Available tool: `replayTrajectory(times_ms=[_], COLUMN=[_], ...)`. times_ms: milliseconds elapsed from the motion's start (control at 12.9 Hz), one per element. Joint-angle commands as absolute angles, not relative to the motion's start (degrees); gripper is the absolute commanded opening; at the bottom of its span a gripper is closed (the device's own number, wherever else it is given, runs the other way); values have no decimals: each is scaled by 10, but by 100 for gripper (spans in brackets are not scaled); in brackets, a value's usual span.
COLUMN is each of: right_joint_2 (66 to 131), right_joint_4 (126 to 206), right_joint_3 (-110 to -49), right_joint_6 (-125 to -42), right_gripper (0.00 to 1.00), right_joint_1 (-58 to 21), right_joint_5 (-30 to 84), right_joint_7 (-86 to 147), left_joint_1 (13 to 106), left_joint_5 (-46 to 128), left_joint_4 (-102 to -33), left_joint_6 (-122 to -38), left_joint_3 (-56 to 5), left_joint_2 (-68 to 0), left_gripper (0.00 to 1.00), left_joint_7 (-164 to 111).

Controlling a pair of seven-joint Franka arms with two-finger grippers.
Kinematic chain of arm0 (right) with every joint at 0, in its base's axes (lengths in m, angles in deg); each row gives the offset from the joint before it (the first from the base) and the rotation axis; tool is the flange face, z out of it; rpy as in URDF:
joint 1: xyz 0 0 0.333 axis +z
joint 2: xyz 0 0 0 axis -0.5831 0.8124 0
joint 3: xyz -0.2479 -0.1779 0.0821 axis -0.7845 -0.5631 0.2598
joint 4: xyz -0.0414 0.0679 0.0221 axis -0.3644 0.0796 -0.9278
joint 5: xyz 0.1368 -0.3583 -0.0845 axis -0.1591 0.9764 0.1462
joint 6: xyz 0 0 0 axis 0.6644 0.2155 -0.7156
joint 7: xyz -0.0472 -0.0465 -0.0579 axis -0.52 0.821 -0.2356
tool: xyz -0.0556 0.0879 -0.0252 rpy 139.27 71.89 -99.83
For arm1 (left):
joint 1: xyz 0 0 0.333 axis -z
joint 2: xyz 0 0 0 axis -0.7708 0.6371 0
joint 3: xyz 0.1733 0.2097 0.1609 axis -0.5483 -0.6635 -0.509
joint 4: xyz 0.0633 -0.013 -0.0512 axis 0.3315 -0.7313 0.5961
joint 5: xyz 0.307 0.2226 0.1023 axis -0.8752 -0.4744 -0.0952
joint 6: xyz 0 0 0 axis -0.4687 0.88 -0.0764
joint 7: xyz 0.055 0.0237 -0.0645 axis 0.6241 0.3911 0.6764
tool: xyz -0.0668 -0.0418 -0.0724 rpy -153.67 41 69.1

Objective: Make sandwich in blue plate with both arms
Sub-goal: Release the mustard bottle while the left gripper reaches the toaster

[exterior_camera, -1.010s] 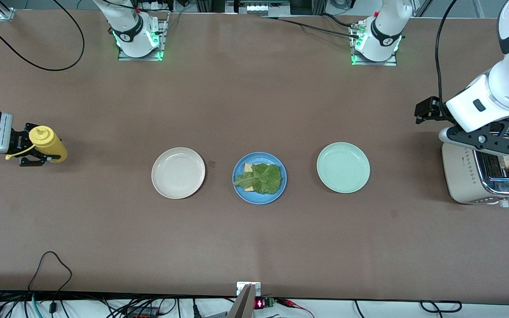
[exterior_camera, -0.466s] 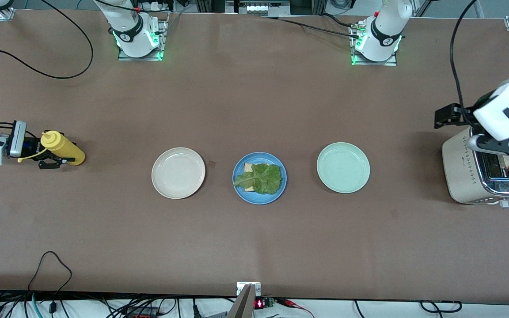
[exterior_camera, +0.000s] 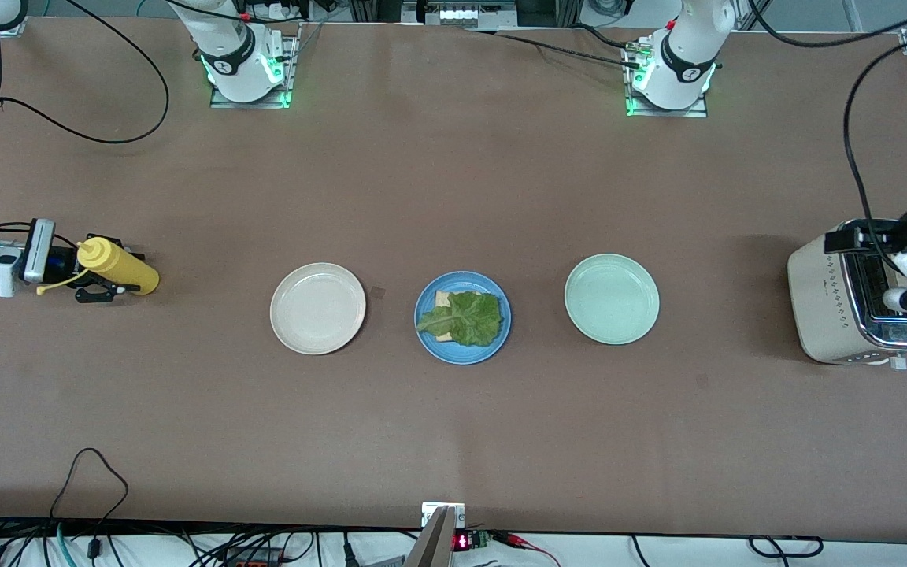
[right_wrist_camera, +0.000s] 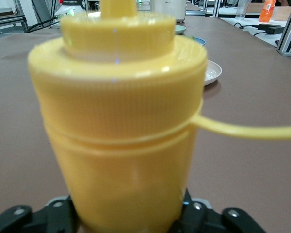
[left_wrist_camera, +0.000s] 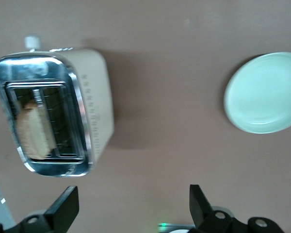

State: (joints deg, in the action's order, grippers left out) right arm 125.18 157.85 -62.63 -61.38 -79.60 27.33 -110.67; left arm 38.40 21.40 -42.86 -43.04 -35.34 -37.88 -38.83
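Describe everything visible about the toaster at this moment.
The toaster is a cream-bodied two-slot model with a shiny chrome top and a white lever knob at one end. It stands upright at the left arm's end of the table, beside the mint-green plate. One bread slice sits in a slot. The left gripper hangs open above it, touching nothing.

Bread slice (exterior_camera: 443,299) mostly under lettuce (exterior_camera: 465,317)
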Motion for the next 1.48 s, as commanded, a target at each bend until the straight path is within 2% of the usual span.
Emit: replayTrajectory(times_ms=[0,155,311,466,544,699,855,933,1088,1244,1399], right_joint_2=[1267,1268,1267,1257,1252,1250,1236,1222,1170,1108,1053], right_joint_4=[1564,1550,1531,1496,1471,1392,1328,1313,1306,1307,1307], right_joint_3=[-615,-620,-620,-619,-617,-615,-601,-581,-530,-508,-506], right_joint_6=[-603,-604,-604,-601,-584,-542,-516,-515,-515,-514,-514], right_gripper=[100,100,100,100,100,100,100,100,100,100,100], right_joint_1=[-817,-833,-844,-852,-852,-852,-852,-851,-851,-835,-773], right_joint_5=[269,278,307,320,331,357,375,388,434,454,473], right_joint_7=[-1106,-1108,-1107,-1103,-1099,-1034,-934,-901,-824,-711,-611], left_joint_1=[347,297,254,237,219,204,193,191,190,192,191], left_joint_5=[174,169,169,170,169,169,169,169,169,169,169], left_joint_4=[-449,-495,-515,-552,-567,-598,-620,-637,-644,-637,-634], left_joint_6=[-483,-562,-591,-622,-633,-652,-700,-716,-720,-704,-676], left_joint_3=[-349,-349,-348,-349,-348,-349,-349,-349,-346,-343,-341], left_joint_2=[-366,-369,-367,-367,-370,-370,-370,-370,-372,-374,-387], left_gripper=[100,99,97,90,80,75,66,46,18,3,1], left_joint_7=[-439,-505,-556,-570,-571,-571,-592,-596,-597,-597,-599])
